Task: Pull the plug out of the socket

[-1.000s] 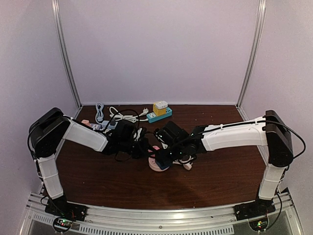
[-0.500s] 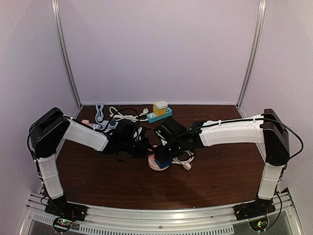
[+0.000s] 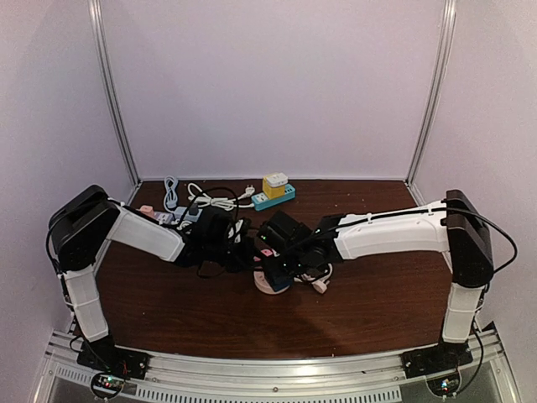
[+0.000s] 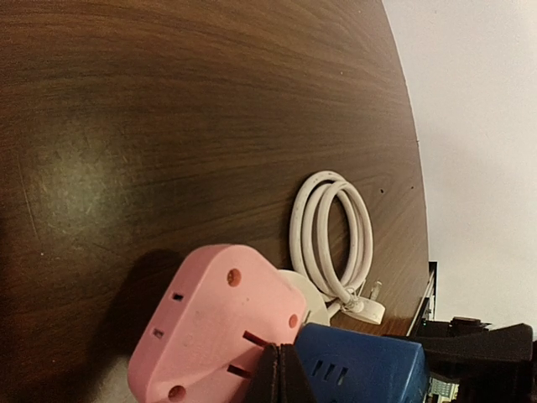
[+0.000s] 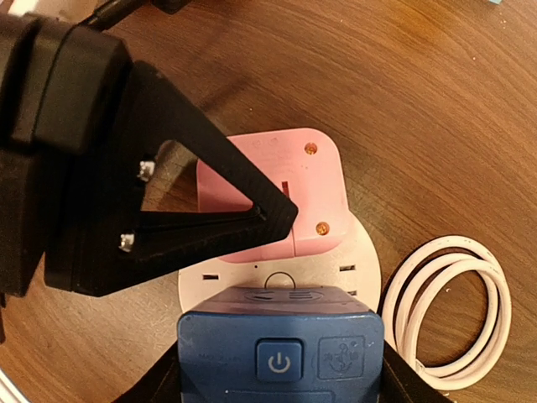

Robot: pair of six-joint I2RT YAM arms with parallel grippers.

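A round white socket point(image 5: 336, 267) lies mid-table point(image 3: 270, 285). A pink adapter point(image 5: 312, 191) sits on it, also in the left wrist view point(image 4: 210, 327). A blue plug point(image 5: 281, 353) with a power button stands at the socket's near side, also in the left wrist view point(image 4: 361, 369). My right gripper point(image 5: 281, 374) holds the blue plug, one finger on each side; its prongs are hidden. My left gripper point(image 4: 279, 376) is shut, its tips pressed on the pink adapter's face. In the top view the two grippers meet over the socket, left point(image 3: 247, 254), right point(image 3: 281, 259).
A coiled white cable point(image 5: 445, 311) lies just right of the socket. At the back stand a green power strip with a yellow adapter point(image 3: 273, 193), loose white cables point(image 3: 214, 200) and a grey cable point(image 3: 171, 191). Black cables lie under my left arm.
My right arm has stayed almost in place over the socket with the blue plug in its grip. The left gripper has stayed in place on the pink adapter.
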